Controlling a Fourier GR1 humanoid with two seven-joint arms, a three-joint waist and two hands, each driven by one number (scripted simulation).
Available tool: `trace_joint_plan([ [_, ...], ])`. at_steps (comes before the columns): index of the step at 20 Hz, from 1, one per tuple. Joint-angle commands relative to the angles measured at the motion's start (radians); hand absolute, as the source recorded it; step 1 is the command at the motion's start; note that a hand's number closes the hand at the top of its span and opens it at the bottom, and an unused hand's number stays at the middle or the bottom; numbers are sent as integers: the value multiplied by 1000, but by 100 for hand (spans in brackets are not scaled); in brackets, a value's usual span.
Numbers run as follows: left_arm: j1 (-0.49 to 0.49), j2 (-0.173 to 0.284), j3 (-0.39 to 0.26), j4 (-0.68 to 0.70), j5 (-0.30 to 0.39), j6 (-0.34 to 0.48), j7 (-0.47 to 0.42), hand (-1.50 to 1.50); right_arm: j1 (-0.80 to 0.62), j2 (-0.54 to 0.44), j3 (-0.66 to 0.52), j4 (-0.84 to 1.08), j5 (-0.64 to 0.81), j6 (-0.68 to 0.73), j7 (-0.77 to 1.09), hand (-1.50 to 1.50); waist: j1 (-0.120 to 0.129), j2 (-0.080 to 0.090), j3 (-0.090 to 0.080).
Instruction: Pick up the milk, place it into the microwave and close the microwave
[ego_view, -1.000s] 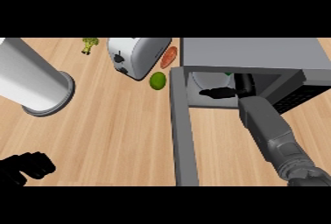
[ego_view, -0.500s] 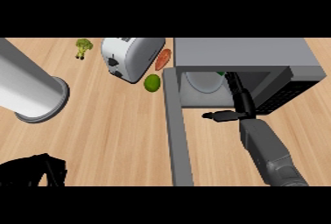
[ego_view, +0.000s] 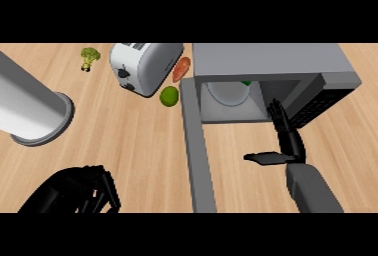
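Now, nearest, the black left hand (ego_view: 74, 192) rests curled at the counter's near edge. Closer to the job, the black right hand (ego_view: 284, 137), fingers straight and thumb spread, sits before the open grey microwave (ego_view: 266, 60). Its long door (ego_view: 198, 150) runs toward us, leftward of that hand. Milk: only a green scrap deep inside, hard to tell.

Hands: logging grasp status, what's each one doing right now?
Left hand: fingers curled, holding nothing visible.
Right hand: open, fingers straight, holding nothing.
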Motion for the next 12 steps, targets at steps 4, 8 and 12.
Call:
trace_joint_plan([
  [4,-156,-1,-171,113,-176,86,-48,150,243,-33,38,-270,-42,109,33,-150,-10,2,-1],
  [8,-298,-1,-217,343,-198,135,-72,150,373,-33,65,-441,-58,144,66,-150,-22,7,-1],
  [12,-309,-1,-341,477,-293,190,-159,150,515,-65,65,-618,-99,202,74,-150,-5,8,0],
])
